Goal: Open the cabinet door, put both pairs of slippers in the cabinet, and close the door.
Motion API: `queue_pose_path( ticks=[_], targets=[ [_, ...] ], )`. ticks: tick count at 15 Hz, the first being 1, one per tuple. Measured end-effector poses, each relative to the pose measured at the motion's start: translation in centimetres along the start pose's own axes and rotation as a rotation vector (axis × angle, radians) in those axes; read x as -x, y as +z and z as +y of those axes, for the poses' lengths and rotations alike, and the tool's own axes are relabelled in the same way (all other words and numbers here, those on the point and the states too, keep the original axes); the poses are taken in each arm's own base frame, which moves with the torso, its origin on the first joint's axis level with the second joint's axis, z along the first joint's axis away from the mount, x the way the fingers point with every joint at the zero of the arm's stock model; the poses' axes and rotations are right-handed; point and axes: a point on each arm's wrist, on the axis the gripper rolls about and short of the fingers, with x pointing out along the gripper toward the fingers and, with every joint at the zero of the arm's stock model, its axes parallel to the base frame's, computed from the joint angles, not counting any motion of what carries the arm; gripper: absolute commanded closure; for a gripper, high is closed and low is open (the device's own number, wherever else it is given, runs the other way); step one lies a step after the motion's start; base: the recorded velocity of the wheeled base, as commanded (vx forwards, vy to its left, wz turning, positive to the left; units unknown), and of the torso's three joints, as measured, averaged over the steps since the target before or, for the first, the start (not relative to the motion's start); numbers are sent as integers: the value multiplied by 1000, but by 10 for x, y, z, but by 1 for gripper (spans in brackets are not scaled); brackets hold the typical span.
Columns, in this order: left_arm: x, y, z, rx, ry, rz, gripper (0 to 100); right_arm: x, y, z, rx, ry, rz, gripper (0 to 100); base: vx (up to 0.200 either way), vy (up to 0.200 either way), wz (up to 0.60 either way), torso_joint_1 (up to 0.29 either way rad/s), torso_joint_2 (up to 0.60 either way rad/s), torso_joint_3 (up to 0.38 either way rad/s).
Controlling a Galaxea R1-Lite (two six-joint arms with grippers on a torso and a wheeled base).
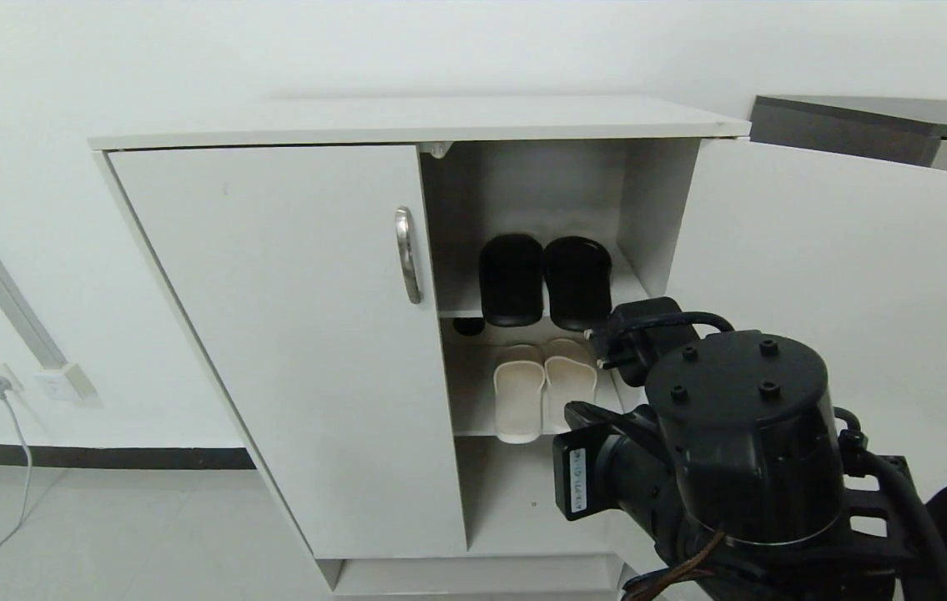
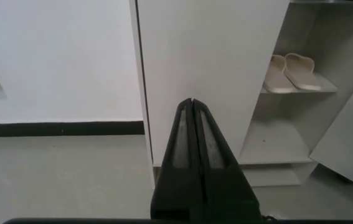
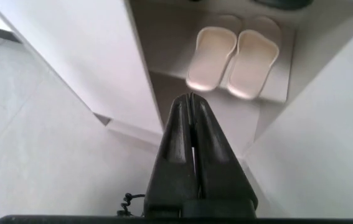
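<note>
Both pairs are in: white slippers [image 3: 232, 56] just ahead of right gripper [image 3: 192, 101], black slippers [image 1: 544, 280] higher up; jaws pressed together, empty, so swing round the open door [image 1: 840, 275] on its right and push its outer face near the free edge.

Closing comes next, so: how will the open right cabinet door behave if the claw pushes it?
The open door is a flat, rigid-looking panel, so it should probably swing as one piece rather than flex. Its smooth bare face may let the shut right claw slide.
</note>
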Motion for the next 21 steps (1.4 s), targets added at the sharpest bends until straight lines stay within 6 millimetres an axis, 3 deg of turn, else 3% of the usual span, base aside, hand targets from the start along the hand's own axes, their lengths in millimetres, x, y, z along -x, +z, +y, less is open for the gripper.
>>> queue_pose_path(
  ticks=[3, 16, 21],
  targets=[
    [0, 0, 0, 1, 0, 0, 100, 0, -3, -1, 13, -3, -2, 100, -200, 0, 0, 2, 2, 1],
    [0, 0, 0, -1, 0, 0, 100, -6, -17, -7, 54, -9, -1, 100, 0, 0, 0, 0, 0, 0],
    [0, 0, 0, -2, 0, 1, 100, -8, -18, -8, 55, -16, 5, 100, 0, 0, 0, 18, -226, -293]
  ],
)
